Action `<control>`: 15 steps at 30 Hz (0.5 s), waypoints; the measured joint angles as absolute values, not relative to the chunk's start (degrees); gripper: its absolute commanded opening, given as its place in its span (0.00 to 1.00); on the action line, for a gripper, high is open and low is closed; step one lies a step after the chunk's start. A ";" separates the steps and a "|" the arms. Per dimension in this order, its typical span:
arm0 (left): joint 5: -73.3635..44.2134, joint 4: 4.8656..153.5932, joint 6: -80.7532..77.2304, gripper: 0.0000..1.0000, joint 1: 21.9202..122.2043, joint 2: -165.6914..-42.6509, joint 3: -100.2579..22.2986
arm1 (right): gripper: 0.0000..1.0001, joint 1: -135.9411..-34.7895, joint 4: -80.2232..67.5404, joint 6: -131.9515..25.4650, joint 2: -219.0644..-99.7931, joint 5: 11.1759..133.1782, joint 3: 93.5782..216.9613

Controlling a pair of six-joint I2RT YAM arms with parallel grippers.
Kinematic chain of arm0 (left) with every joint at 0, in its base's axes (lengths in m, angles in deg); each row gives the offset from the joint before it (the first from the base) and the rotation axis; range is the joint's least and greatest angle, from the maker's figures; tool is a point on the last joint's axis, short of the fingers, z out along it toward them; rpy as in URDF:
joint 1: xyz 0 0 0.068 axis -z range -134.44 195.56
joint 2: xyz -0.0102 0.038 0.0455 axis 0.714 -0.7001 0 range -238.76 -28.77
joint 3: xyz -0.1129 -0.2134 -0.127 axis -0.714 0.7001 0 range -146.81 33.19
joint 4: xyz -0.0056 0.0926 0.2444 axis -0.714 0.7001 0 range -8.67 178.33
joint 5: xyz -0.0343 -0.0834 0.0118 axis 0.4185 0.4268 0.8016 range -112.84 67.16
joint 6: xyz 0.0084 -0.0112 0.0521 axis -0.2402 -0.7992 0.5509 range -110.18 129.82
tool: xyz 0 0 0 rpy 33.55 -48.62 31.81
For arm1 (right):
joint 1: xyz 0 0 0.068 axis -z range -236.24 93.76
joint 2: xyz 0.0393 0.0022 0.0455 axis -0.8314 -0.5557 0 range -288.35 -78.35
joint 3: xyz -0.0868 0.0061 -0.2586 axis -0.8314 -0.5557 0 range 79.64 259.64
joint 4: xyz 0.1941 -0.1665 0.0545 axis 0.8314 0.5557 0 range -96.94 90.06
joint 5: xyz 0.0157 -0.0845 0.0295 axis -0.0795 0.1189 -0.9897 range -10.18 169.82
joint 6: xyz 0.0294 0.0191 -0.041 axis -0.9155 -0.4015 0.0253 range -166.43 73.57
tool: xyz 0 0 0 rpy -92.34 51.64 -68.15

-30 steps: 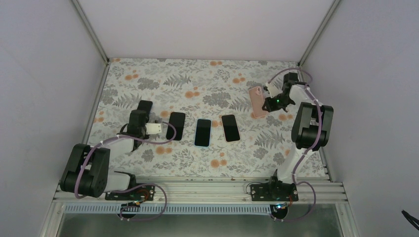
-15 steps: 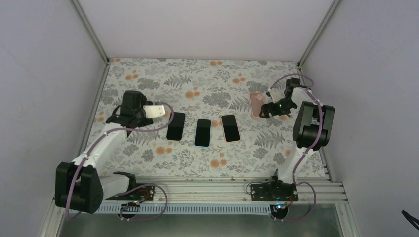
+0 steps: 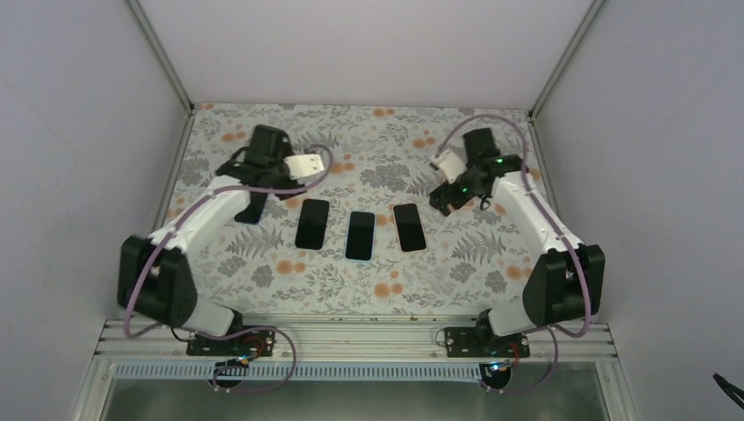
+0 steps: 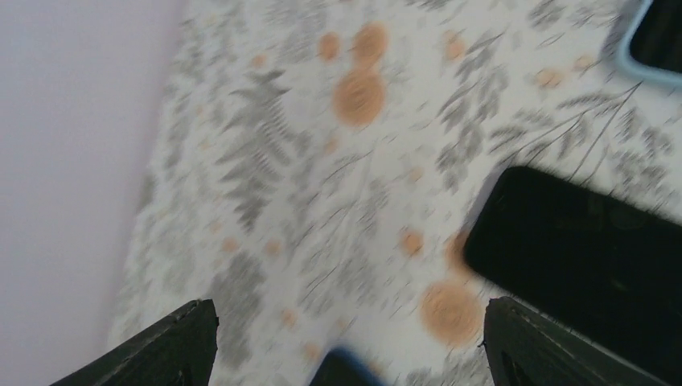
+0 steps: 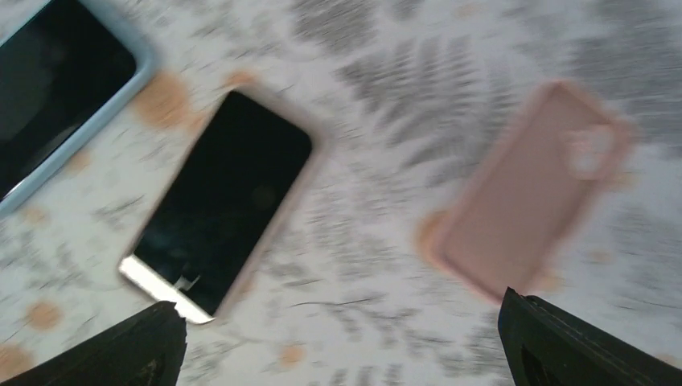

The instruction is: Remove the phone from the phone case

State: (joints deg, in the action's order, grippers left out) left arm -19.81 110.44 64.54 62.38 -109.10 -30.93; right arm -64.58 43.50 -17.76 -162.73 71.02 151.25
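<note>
Three phones lie in a row mid-table: a black one [image 3: 311, 224], one in a light blue phone case [image 3: 360, 235], and one with a pinkish edge [image 3: 409, 227]. An empty pink case [image 5: 531, 193] lies right of the pinkish phone [image 5: 221, 201]; my right arm hides it from above. My right gripper [image 5: 339, 304] hovers open over bare cloth between the two, holding nothing. My left gripper [image 4: 347, 305] is open and empty, above the cloth left of the black phone [image 4: 587, 257]. A black case [image 3: 254, 209] lies partly under my left arm.
The floral cloth [image 3: 351, 281] covers the table inside lilac walls; the back wall is close to my left gripper. The blue-cased phone's corner [image 4: 655, 40] shows at top right of the left wrist view. Both wrist views are motion-blurred.
Both grippers opened and let go of the cases. The left arm lifted off the black case and swung farther back. The right arm drew left, away from the wall, over the pink case.
</note>
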 measured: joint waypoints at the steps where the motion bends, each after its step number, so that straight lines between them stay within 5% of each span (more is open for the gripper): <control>1: -20.33 109.91 63.71 0.82 64.31 -111.55 -31.50 | 1.00 -67.13 43.96 -18.24 -162.51 70.30 150.00; 15: -12.55 118.81 50.83 0.82 73.16 -147.31 -70.42 | 1.00 -80.60 43.28 -28.10 -166.57 66.21 138.94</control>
State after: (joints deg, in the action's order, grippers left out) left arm -12.55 118.81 50.83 73.16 -147.31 -70.42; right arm -80.60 43.28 -28.10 -166.57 66.21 138.94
